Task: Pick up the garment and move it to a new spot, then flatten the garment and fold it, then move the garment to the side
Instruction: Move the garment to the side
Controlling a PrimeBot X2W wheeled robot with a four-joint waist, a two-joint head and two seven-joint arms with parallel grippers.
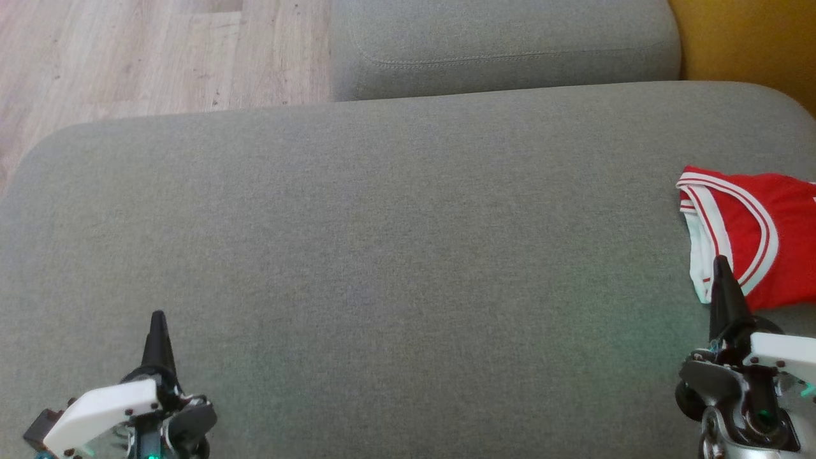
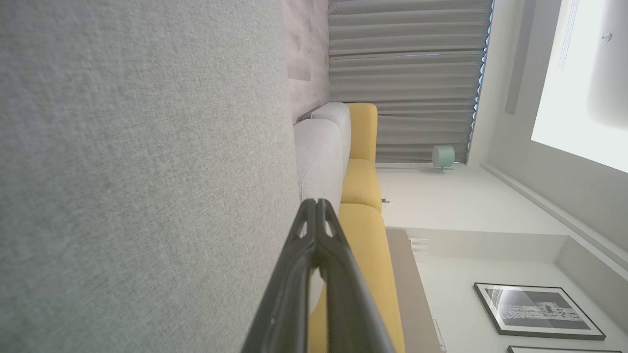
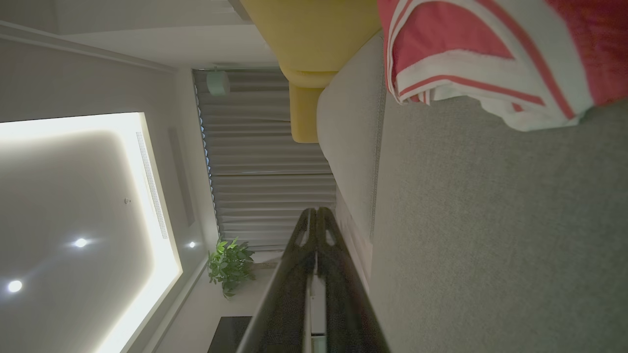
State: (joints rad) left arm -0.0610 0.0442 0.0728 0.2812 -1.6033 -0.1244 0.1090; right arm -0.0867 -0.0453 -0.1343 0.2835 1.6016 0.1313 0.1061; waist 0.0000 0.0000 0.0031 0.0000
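In the head view, a red sleeveless jersey-like garment with white-and-red striped trim [image 1: 787, 210] lies neatly folded on the far right of the broad grey woven-fabric sofa seat [image 1: 382, 223]. The picture's right edge cuts it off, so its long axis cannot be judged. The right end effector [image 1: 721, 264] rises at the lower right, its two dark fingers pressed together with nothing between them. Its tip overlaps the garment's near-left hem in the picture. The left end effector [image 1: 157, 319] stands at the lower left, equally closed and empty, well apart from the garment across bare seat. The right arm is therefore plainly the nearer, with the garment lying ahead of it and slightly to its right. A grey back cushion [image 1: 503, 44] and pale wooden floor [image 1: 127, 51] sit beyond. In the left wrist view, the left end effector [image 2: 316, 203] shows both fingers meeting at the tip, gripping nothing, beside the grey seat [image 2: 137, 171]. In the right wrist view, the right end effector [image 3: 316, 212] is likewise pinched closed and empty. The garment [image 3: 490, 44] lies ahead of the fingertips with grey seat [image 3: 490, 235] between them, so they appear not to be touching. The task looks finished.
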